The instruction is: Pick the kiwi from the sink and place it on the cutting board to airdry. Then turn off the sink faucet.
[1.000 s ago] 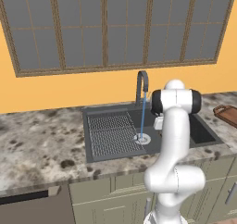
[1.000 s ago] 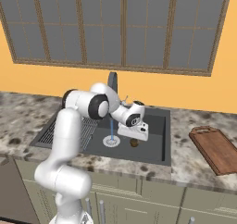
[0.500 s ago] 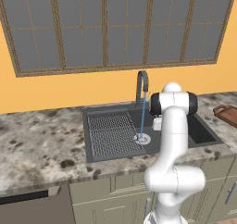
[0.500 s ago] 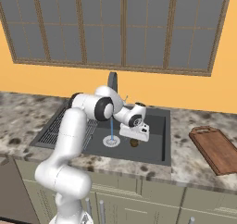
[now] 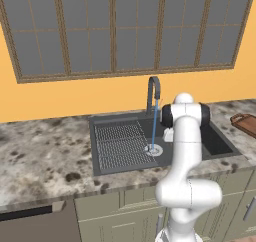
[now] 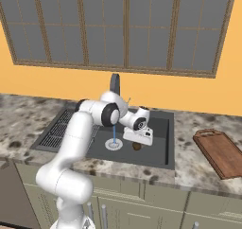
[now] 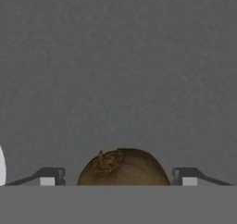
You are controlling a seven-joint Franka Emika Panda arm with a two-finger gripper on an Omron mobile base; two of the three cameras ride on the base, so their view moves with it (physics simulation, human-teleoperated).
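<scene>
Gripper (image 7: 118,179) is down inside the sink (image 6: 158,154), jaws spread wide with the kiwi (image 7: 123,167) sitting between the fingertips (image 7: 48,177), gap visible on both sides so nothing gripped. Kiwi (image 6: 137,146) rests on the sink floor just right of the drain (image 6: 113,145). Water stream (image 5: 154,126) runs from the sink faucet (image 5: 153,92) onto the drain; cutting board (image 6: 219,152) sits on the counter (image 6: 189,169) right of the sink
</scene>
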